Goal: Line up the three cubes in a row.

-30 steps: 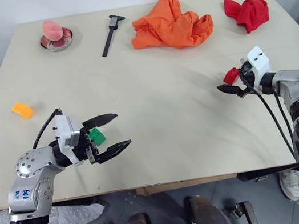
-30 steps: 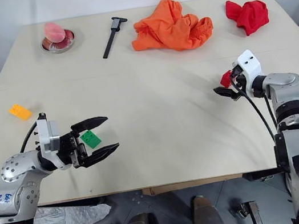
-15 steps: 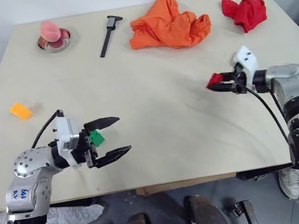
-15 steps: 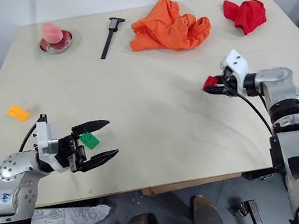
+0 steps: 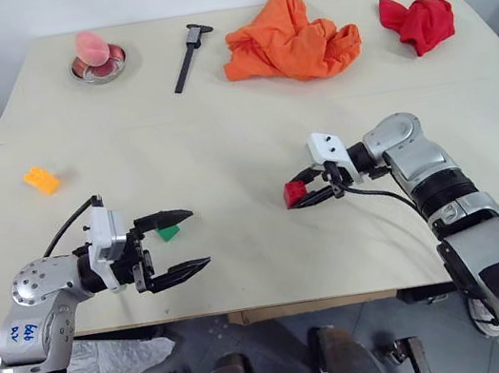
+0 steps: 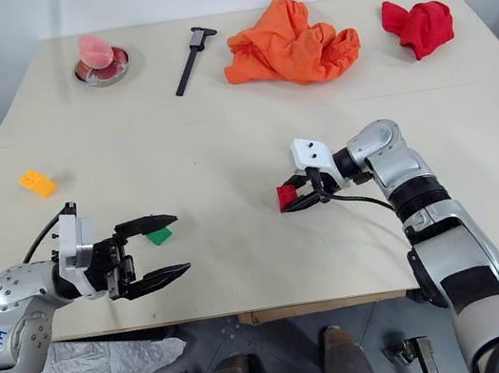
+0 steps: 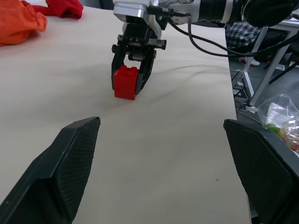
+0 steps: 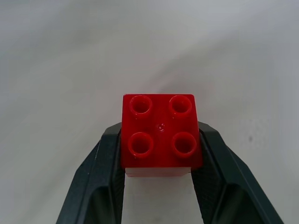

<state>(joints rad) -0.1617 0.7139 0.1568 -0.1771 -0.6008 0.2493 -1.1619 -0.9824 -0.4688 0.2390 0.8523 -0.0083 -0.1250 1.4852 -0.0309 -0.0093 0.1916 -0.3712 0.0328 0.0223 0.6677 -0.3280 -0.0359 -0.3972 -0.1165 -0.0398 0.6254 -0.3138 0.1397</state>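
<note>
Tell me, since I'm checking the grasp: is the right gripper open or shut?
Shut on the red cube: the right gripper has both black fingers pressed against the cube's opposite sides.

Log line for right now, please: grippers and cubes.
right gripper: shut on red cube, mid-table | left gripper: open, empty | green cube: on table by left gripper | yellow-orange cube: far left, untouched
</note>
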